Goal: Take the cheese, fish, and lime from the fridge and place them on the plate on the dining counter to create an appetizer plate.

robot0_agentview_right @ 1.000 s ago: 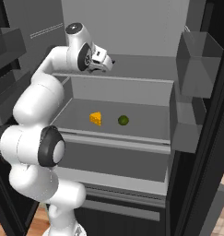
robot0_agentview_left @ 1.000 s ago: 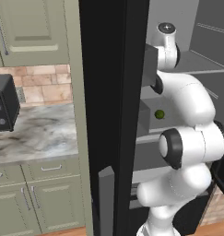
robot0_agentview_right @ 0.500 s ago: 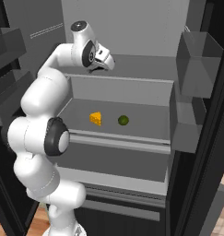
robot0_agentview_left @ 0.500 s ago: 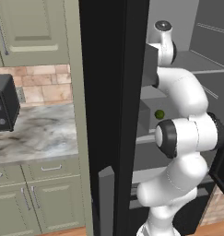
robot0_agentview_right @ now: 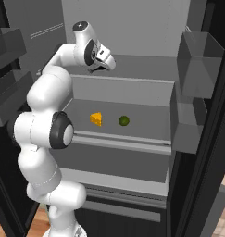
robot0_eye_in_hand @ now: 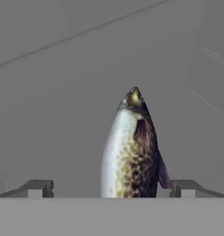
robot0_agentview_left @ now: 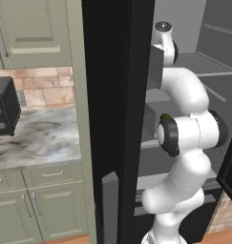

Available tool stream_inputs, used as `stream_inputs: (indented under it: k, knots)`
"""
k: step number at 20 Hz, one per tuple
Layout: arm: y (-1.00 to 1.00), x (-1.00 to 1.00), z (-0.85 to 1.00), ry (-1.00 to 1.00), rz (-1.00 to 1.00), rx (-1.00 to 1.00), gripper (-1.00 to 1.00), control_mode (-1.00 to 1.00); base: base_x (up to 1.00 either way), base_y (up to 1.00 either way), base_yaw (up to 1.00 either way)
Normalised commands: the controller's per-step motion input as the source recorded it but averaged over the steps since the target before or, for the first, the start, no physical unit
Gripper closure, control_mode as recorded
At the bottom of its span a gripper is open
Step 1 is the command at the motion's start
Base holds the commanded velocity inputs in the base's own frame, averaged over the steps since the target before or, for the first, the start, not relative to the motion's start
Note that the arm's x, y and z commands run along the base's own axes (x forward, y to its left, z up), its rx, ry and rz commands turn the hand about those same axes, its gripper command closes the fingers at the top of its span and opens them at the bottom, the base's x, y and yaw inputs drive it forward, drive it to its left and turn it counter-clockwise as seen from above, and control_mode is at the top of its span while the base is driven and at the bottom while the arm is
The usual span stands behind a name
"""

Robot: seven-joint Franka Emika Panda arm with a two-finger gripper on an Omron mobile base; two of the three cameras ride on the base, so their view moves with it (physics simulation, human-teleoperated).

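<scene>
The fridge (robot0_agentview_right: 132, 28) stands open, and my arm reaches onto its upper shelf (robot0_agentview_right: 146, 65). My gripper (robot0_agentview_right: 106, 65) is open there. In the hand view a silver fish (robot0_eye_in_hand: 132, 147) with a brown speckled back lies straight ahead, its mid-body between my spread fingertips (robot0_eye_in_hand: 39, 188), untouched as far as I can see. On the shelf below, the yellow-orange cheese (robot0_agentview_right: 96, 119) wedge sits just left of the small green lime (robot0_agentview_right: 124, 121). A sliver of the lime (robot0_agentview_left: 164, 116) also peeks out behind my elbow joint. The plate and dining counter are out of view.
Grey door bins (robot0_agentview_right: 197, 60) hang on the open door at the right. The black fridge door edge (robot0_agentview_left: 112, 119) stands close on the arm's left. Beyond it are a marble counter (robot0_agentview_left: 36, 138), a black appliance (robot0_agentview_left: 3, 112) and sage-green cabinets (robot0_agentview_left: 41, 205).
The arm has stretched up and deeper onto the upper shelf, its elbow rising. The gripper stays open. The cheese and lime have not moved.
</scene>
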Motion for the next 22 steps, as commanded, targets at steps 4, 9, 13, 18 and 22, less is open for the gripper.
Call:
stream_inputs:
  k: [4, 9, 13, 18, 22]
  knots:
    - [-0.16, 0.18, -0.27, 0.00, -0.05, 0.00, -1.00, -1.00, 0.00, 0.00, 0.00]
    - [-0.14, 0.01, -0.51, 0.03, -0.05, 0.00, 1.00, -1.00, 0.00, 0.00, 0.00]
    - [0.00, 0.03, -0.11, 0.02, 0.00, 0.00, 1.00, -1.00, 0.00, 0.00, 0.00]
    - [0.00, -0.11, -0.07, 0.00, 0.00, 0.00, 1.00, -1.00, 0.00, 0.00, 0.00]
    - [0.00, -0.91, -0.22, -0.07, 0.00, 0.00, 1.00, -1.00, 0.00, 0.00, 0.00]
